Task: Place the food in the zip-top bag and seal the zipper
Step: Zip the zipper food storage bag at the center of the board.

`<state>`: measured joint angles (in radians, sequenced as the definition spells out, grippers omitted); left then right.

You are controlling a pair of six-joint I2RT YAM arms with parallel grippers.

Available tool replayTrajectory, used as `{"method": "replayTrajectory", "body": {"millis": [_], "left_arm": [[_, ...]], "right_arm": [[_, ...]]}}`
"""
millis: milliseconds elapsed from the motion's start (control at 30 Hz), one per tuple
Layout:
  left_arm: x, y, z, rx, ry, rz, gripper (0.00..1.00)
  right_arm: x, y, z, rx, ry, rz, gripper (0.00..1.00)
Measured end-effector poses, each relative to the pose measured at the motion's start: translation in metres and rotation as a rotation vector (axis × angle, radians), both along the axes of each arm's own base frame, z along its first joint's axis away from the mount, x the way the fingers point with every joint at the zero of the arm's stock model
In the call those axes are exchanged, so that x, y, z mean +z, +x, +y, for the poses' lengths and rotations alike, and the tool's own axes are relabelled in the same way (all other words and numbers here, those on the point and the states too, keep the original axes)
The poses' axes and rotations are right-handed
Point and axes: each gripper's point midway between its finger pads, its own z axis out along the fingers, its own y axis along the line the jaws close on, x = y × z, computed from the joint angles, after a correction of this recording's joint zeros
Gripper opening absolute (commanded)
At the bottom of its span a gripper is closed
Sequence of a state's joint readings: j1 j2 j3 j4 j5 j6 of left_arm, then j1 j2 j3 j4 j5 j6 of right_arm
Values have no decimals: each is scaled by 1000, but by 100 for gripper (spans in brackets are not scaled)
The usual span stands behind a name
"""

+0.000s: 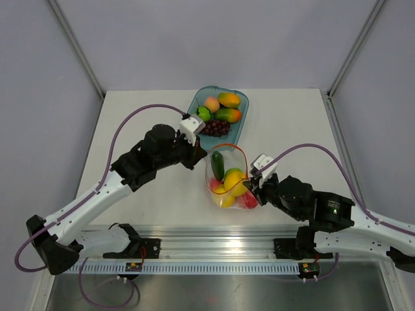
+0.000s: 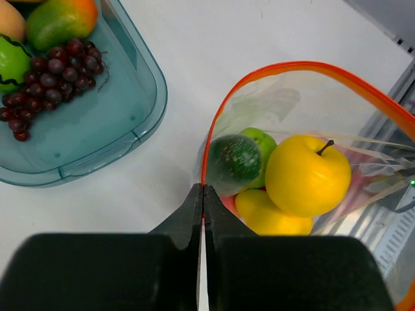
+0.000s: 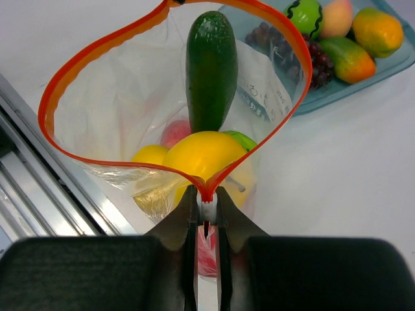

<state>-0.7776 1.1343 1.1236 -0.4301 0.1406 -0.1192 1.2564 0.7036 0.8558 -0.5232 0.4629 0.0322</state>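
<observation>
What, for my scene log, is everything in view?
zip-top bag: one, clear, table centre
zipper: one, orange, unsealed loop
cucumber: one, dark green, in bag
yellow apple, lemon: one each, yellow, in bag
lime: one, green, in bag
red fruit: count unclear, bag bottom
tray: one, translucent blue, beyond bag
grape bunch, peach, striped green fruit: one each, in tray
mangoes: two, orange-green, in tray
left hand, right hand: black, each shut on zipper

Far-left and far-right corners of the white desk are wide open. The translucent blue oval tray hogs the far edge's middle; the clear crinkly orange-rimmed bag sits mid-desk, black arms crowding both sides.
</observation>
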Motion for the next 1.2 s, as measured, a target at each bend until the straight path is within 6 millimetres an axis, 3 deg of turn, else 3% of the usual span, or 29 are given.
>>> {"method": "replayTrajectory", "body": {"millis": [133,267,467,567,833,1033,1200], "left_arm": [[25,-5,9,24,-64,-45,0],[32,-7,11,31,-86,-51,0],[0,-8,17,65,-40,7,0],[-8,-9,19,75,-31,29,0],[-7,-9,18,89,-51,44,0],[-8,-7,20,119,-50,53,0],[-11,-2,23,155,-43,58,0]], "right_arm": [[19,3,-1,4,10,-51,1],[18,7,1,4,-2,-72,7],[-31,15,-1,-63,-89,-39,34],[-39,16,-4,-96,-92,-19,44],[-21,17,1,-111,-17,-16,46],[-19,18,4,-117,-7,-3,49],[14,7,-14,-108,173,-7,50]]}}
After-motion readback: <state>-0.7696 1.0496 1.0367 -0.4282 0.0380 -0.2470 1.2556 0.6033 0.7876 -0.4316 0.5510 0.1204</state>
